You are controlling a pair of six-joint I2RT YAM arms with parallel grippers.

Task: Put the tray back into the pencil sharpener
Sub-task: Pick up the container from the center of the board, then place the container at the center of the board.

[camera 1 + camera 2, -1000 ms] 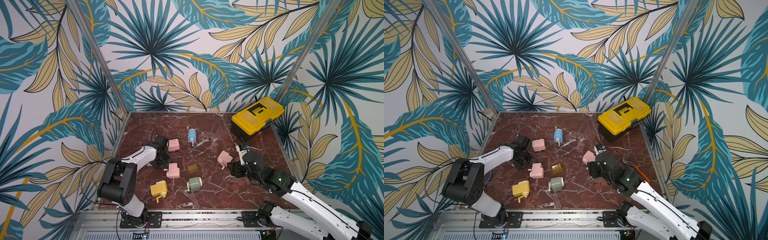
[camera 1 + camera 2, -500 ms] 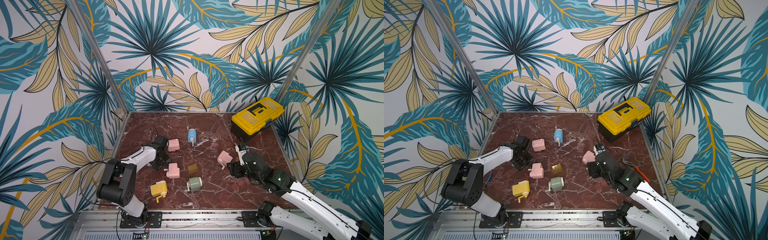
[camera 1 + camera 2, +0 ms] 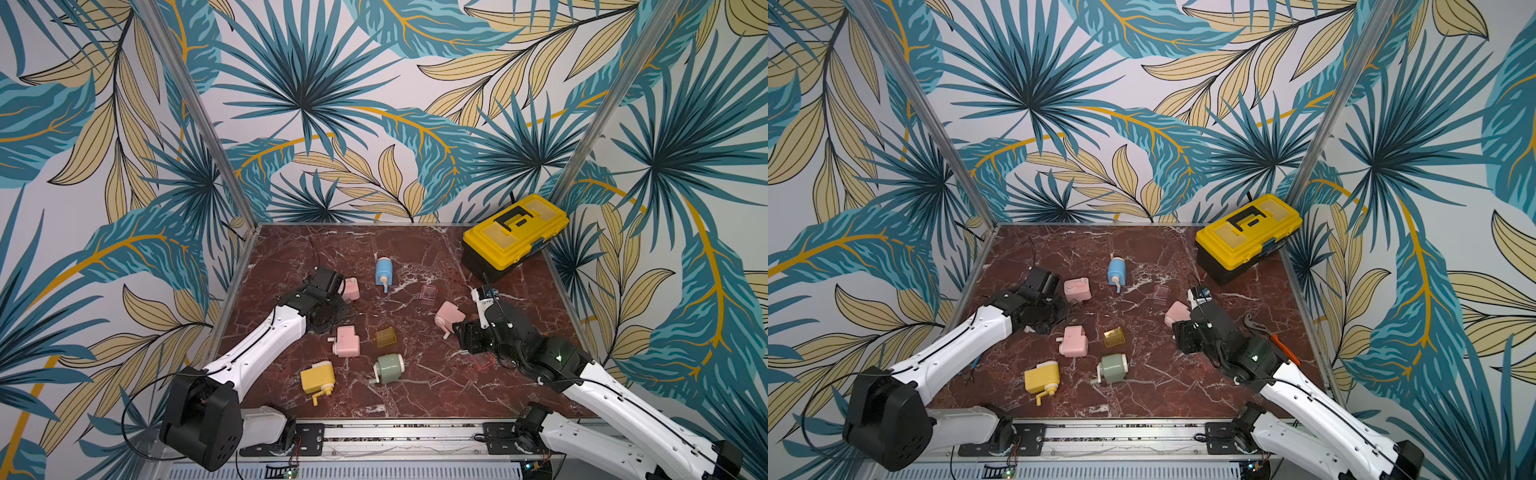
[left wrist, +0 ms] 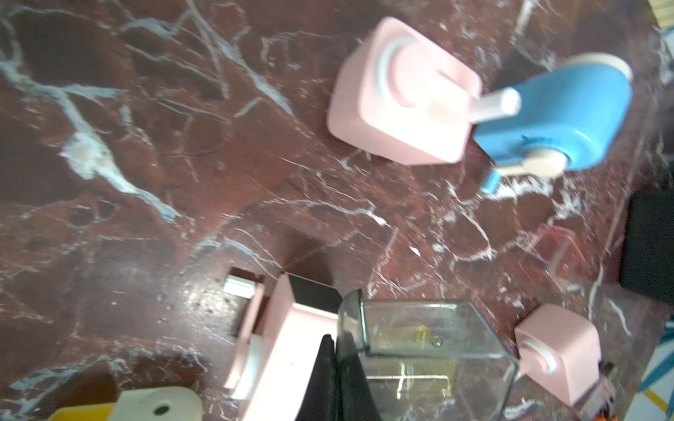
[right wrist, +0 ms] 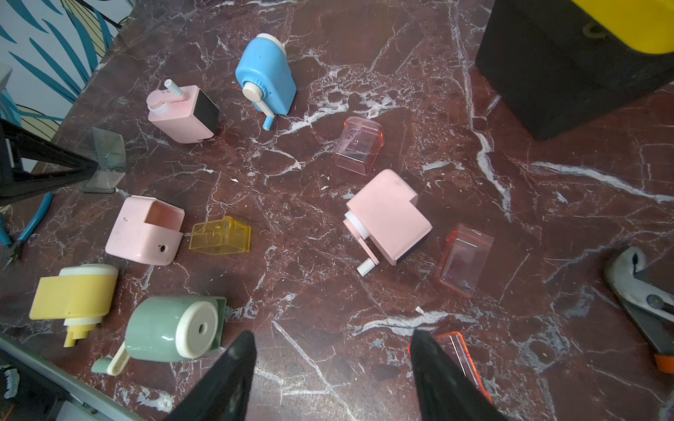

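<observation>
**Left gripper closes on the grey tray**

In both top views the left gripper [image 3: 333, 309] sits low over the counter [image 3: 415, 399] at the far left. The arm is higher than 1 second ago. The tray it works on is too hidden under the wrist to make out here. The right gripper [image 3: 467, 338] hovers right of centre, just beside a pink crank sharpener [image 3: 449, 312].

The left wrist view shows the change. The jaws, slightly apart 1 second ago, now press together on 1 thin wall of the clear grey tray [image 4: 426, 350]. The open pink sharpener [image 4: 288, 350], its slot empty, lies just beside the tray on the near side.

In the right wrist view the right gripper stands wide and empty as before, with 1 finger over an orange tray [image 5: 460, 350]. The grey tray shows at the far left, pinched between the left fingers. It hangs clear of the counter.

The grasp looks done, so carrying and lining up with a slot comes next. I cannot tell which sharpener this tray fits. A pinch on 1 wall may let the tray pivot.
</observation>
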